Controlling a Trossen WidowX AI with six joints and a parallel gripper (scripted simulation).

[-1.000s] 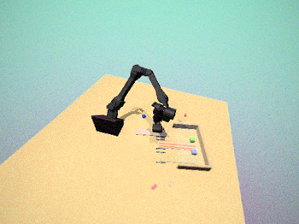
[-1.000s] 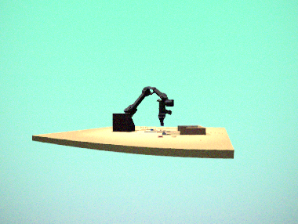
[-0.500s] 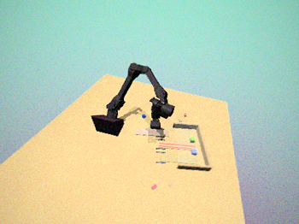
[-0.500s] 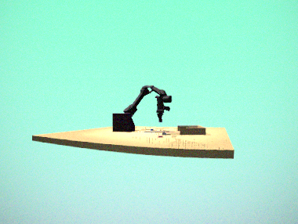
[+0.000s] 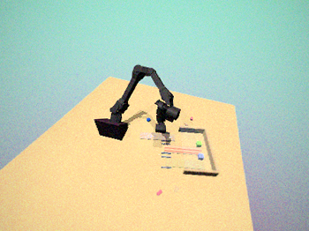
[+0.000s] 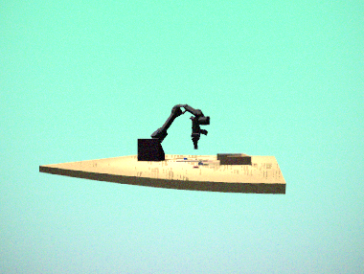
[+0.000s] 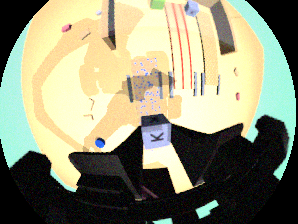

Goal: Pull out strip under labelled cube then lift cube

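The labelled cube (image 7: pixel 156 136), pale blue with a black K, is between the fingertips of my gripper (image 5: pixel 161 131) (image 6: pixel 195 147) (image 7: pixel 153 126). My gripper is shut on it and holds it above the table. The speckled strip (image 5: pixel 146 135) (image 7: pixel 150 105) lies on the table below, reaching out through the short dark guides towards the arm's base, with no cube seen on it. A red-lined strip (image 5: pixel 183 151) (image 7: pixel 178 40) and a plain dark-edged strip (image 7: pixel 210 50) lie beside it. The cube is hidden in the top and exterior views.
A green cube (image 5: pixel 199 144) (image 7: pixel 157 4) and another pale blue cube (image 5: pixel 200 157) (image 7: pixel 191 8) are at the strips' far ends, inside low dark walls (image 5: pixel 211 151) (image 7: pixel 109 25). A blue ball (image 5: pixel 149 119) (image 7: pixel 100 143) and a pink block (image 5: pixel 159 192) (image 7: pixel 238 96) lie outside.
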